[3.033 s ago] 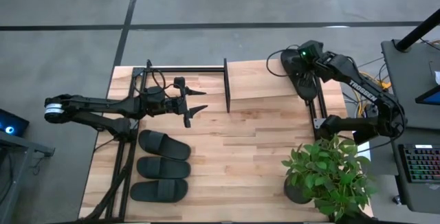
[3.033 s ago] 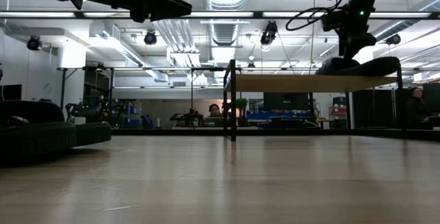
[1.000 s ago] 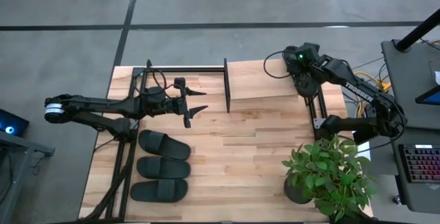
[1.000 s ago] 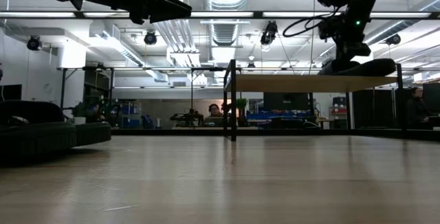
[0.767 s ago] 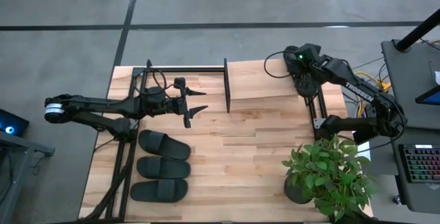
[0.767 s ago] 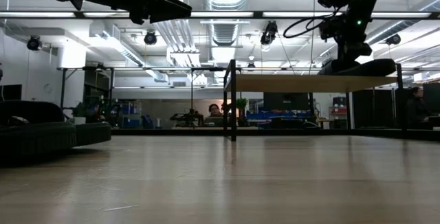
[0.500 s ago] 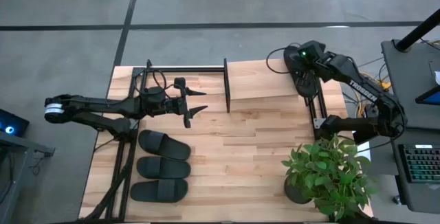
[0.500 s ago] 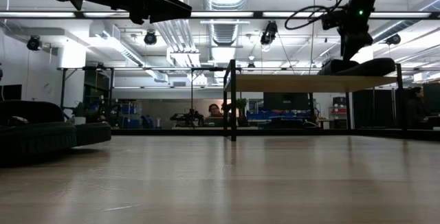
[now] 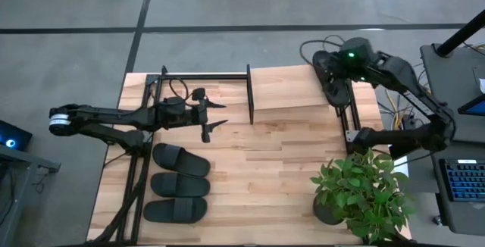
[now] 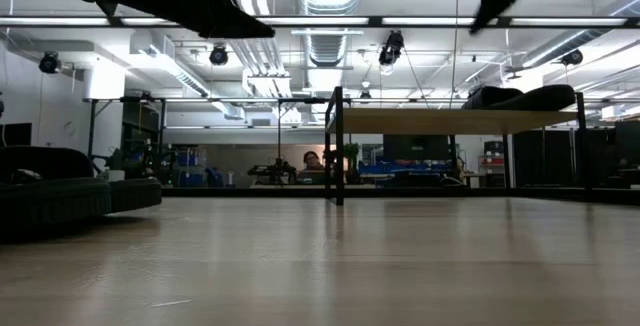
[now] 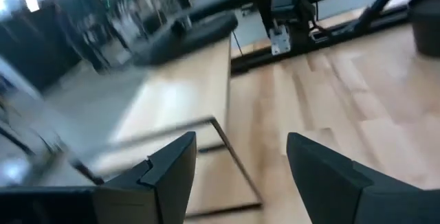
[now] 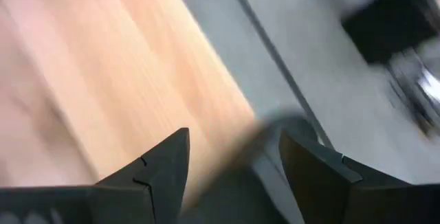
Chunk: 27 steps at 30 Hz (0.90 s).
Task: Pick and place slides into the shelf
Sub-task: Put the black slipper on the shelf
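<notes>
Three black slides [image 9: 180, 160] [image 9: 179, 185] [image 9: 175, 211] lie sole-down in a row near the table's left near corner, and show dark at the left of the low view [image 10: 60, 201]. A fourth slide [image 9: 335, 86] rests on the right end of the shelf's light plank top [image 9: 292, 88], also visible in the low view [image 10: 520, 96]. My right gripper [image 9: 341, 59] [image 12: 234, 162] hovers open above that slide, clear of it. My left gripper [image 9: 217, 114] [image 11: 240, 162] hangs open over the table, left of the shelf.
A potted plant [image 9: 364, 194] stands at the table's right near corner. Thin black frame bars [image 9: 204, 76] run along the far edge left of the shelf. Bare wood lies between the slides and the plant. A person [image 10: 312, 158] sits far back in the room.
My right gripper has risen off the slide on the shelf and drawn toward the table's right edge; the slide stays lying on the plank. My left gripper has shifted slightly.
</notes>
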{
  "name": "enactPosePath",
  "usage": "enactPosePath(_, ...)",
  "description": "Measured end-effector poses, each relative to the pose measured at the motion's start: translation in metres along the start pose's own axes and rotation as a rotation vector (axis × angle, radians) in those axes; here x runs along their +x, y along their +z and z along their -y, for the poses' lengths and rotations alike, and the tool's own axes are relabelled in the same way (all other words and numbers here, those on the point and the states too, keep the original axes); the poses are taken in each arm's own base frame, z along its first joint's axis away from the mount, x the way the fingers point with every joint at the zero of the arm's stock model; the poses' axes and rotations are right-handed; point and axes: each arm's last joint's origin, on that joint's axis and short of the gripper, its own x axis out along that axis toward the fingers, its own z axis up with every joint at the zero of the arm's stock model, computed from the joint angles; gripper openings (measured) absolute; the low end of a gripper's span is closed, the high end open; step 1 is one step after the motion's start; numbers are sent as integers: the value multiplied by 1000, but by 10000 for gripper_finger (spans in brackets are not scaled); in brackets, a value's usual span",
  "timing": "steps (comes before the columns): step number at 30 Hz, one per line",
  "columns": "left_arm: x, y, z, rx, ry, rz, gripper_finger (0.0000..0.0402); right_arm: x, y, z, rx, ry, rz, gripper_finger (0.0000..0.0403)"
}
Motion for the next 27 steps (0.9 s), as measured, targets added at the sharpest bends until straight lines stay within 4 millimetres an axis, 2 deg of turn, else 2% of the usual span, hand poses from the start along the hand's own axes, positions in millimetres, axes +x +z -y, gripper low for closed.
enactPosePath(6, -5, 2, -2, -409, -18, -198, 212, -39, 15, -15, 13, 50, 346, 215)
enactPosePath(9, -12, 3, -2, -605, 0, -358, 212, -48, 15, -21, -10, 78, 408, 215)
enactPosePath(13, -26, 5, 0, -812, 55, -589, 212, -47, 14, -27, -29, 110, 401, 215)
enactPosePath(19, -42, 26, 7, -922, 115, -706, 212, -35, 15, -31, -45, 114, 361, 215)
enactPosePath(24, -41, 42, 22, -940, 143, -765, 212, -27, 18, -33, -46, 121, 337, 215)
enactPosePath(27, -35, 45, 37, -927, 157, -854, 212, -23, 19, -34, -34, 127, 324, 215)
